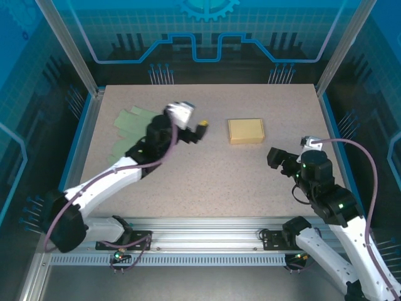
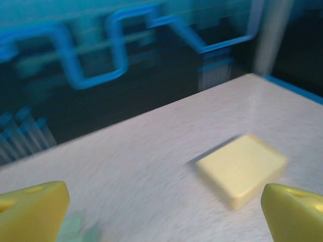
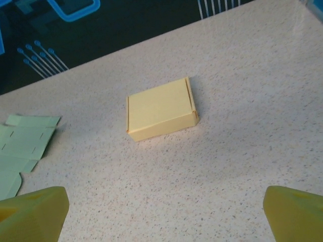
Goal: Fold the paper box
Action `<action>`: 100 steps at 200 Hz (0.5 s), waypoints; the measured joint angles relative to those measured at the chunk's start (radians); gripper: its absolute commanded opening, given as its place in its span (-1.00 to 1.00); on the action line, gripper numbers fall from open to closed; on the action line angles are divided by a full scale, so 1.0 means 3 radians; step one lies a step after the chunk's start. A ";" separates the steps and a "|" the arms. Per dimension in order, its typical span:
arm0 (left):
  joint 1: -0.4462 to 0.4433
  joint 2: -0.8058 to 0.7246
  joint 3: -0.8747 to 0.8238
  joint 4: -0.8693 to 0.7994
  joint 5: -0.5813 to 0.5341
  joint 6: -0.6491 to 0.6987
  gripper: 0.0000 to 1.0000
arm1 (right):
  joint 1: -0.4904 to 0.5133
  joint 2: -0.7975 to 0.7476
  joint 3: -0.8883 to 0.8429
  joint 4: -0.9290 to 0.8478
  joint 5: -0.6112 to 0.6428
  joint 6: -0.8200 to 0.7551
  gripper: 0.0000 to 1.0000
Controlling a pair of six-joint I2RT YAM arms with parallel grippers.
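Yellow box (image 1: 245, 130) closed, lying on worktop (image 1: 207, 182), untouched. Left tool (image 1: 202, 130) open, near it; right tool (image 1: 276, 158) open, near. Fold looks done: back off high, avoid nudging lid

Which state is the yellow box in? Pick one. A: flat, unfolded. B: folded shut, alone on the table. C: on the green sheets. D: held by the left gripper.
B: the yellow box lies closed on the table, well apart from the green sheets.

1 yellow box (image 1: 245, 130) | green flat sheets (image 1: 133, 120) — count unclear | 2 arms (image 1: 106, 185) | 1 table (image 1: 207, 182)
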 measured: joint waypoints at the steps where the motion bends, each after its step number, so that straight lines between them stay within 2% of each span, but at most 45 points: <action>1: 0.0018 -0.0010 -0.0009 -0.0011 0.0000 -0.0023 0.98 | 0.0000 0.0014 0.0000 0.0004 -0.0006 0.0000 1.00; 32: 0.0721 -0.0364 -0.0431 -0.0500 -0.0027 -0.0884 0.98 | 0.0001 0.0387 -0.0023 0.0214 -0.0314 0.0017 1.00; 44: 0.0871 -0.0435 -0.0568 -0.0655 -0.0010 -0.1111 0.98 | 0.0001 0.0599 -0.0024 0.0348 -0.0491 0.0041 0.88; 56: 0.0975 -0.0490 -0.0693 -0.0753 0.0006 -0.1283 0.98 | 0.0001 0.0895 -0.0020 0.0509 -0.0706 0.0098 0.73; 76: 0.1088 -0.0586 -0.0882 -0.0853 0.0025 -0.1490 0.98 | 0.0086 0.1470 0.0017 0.0769 -0.0960 0.0163 0.65; 100: 0.1132 -0.0707 -0.1045 -0.0904 0.0024 -0.1610 0.98 | 0.0421 0.2342 0.0354 0.0862 -0.1035 0.0164 0.56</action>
